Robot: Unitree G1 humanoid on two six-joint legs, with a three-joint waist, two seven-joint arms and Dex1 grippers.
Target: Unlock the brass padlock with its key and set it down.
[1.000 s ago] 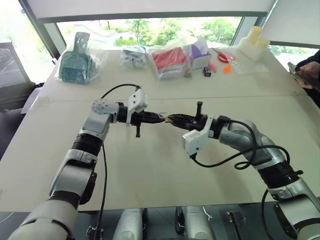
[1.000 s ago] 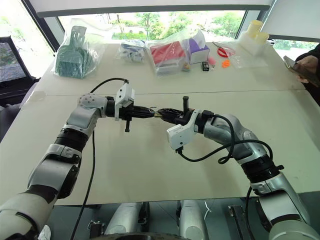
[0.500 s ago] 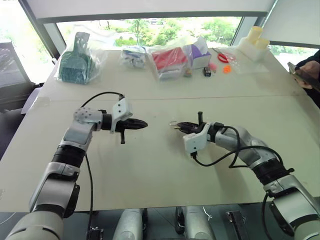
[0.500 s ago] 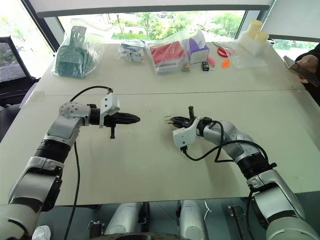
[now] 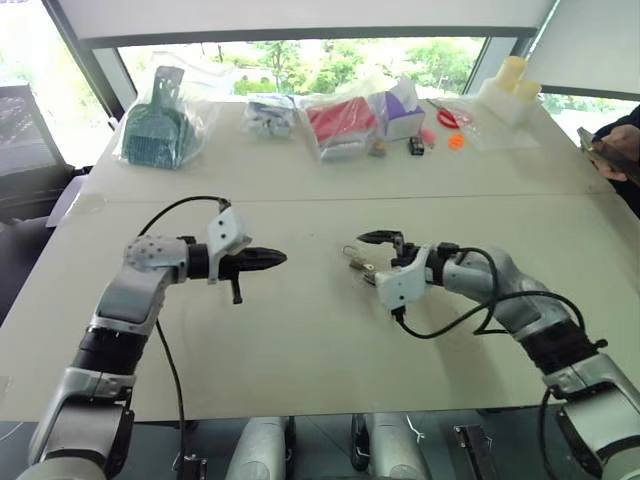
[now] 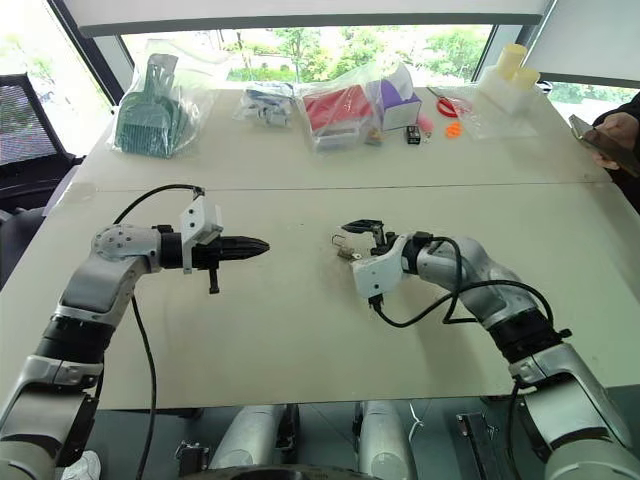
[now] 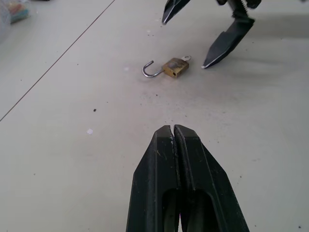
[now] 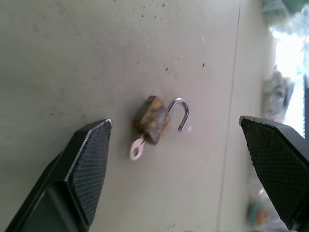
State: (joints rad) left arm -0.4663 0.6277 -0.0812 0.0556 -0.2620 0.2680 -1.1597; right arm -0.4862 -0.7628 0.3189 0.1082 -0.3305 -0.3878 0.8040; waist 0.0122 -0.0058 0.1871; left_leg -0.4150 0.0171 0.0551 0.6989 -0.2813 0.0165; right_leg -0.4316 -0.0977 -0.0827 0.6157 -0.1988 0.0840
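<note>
The brass padlock [image 7: 175, 67] lies flat on the table with its silvery shackle [image 7: 148, 72] swung open. The key [image 8: 136, 150] sticks out of the lock's bottom end. My right gripper [image 5: 374, 256] hovers just over the padlock [image 5: 355, 263], open wide, one of its fingers [image 8: 91, 159] on each side and neither touching it. My left gripper [image 5: 278, 258] hangs a hand's width to the left of the padlock, pointing at it. Its fingertips [image 7: 173, 130] are pressed together, shut on nothing.
Along the table's far edge stand a bagged green scoop [image 5: 155, 125], a bagged red item [image 5: 340, 120], a purple box [image 5: 400, 105], red scissors [image 5: 447, 115] and white containers [image 5: 505, 85]. A person's hand holding a phone [image 5: 610, 150] shows at the right edge.
The two grippers, first tip to tip, drew apart. My right gripper sank to the table and opened, leaving the padlock lying there. The left one pulled back leftward, still shut.
</note>
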